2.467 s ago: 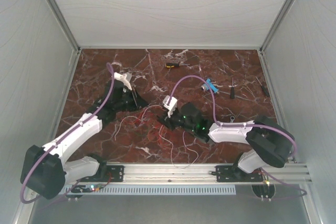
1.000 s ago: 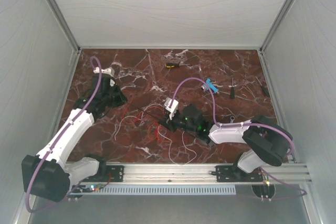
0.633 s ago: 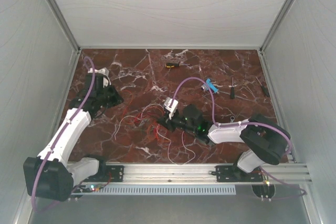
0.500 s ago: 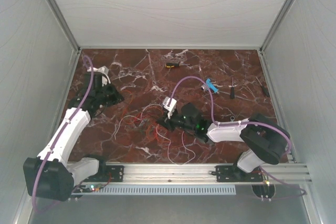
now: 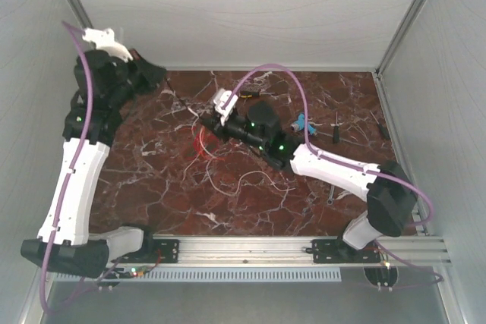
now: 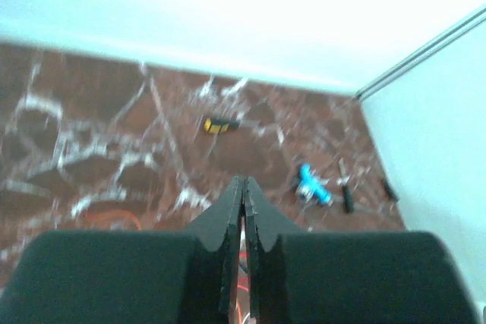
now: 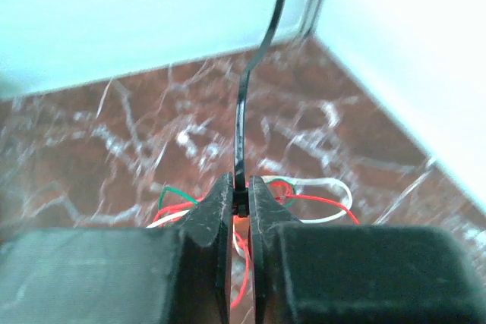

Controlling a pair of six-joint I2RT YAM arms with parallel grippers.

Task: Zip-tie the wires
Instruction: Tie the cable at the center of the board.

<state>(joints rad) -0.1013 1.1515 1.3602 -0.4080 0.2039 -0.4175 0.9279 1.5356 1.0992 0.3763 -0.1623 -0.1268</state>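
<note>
My right gripper point(image 7: 241, 187) is shut on the head of a black zip tie point(image 7: 241, 123). The tie's tail curves up and away from the jaws. Thin red, white and green wires point(image 7: 319, 193) are bunched at the tie head and loop out to both sides. From above, the right gripper point(image 5: 204, 122) reaches over the middle of the marble table, with red wires point(image 5: 200, 145) hanging just below it and white strands point(image 5: 244, 181) trailing on the table. My left gripper point(image 5: 154, 73) is raised high at the far left, apart from the wires. The left gripper point(image 6: 244, 181) is shut on the end of the tie's tail.
A yellow-and-black tool point(image 5: 249, 94) lies near the back wall. A blue part point(image 5: 302, 122) and two screwdrivers point(image 5: 336, 128) point(image 5: 380, 124) lie at the right. A small metal piece point(image 5: 332, 193) sits beside the right arm. White walls enclose the marble table point(image 5: 152, 187).
The left arm rose and swung back to the far left corner. The right arm stretched up and away from the near centre, carrying the tie and dragging the wires along.
</note>
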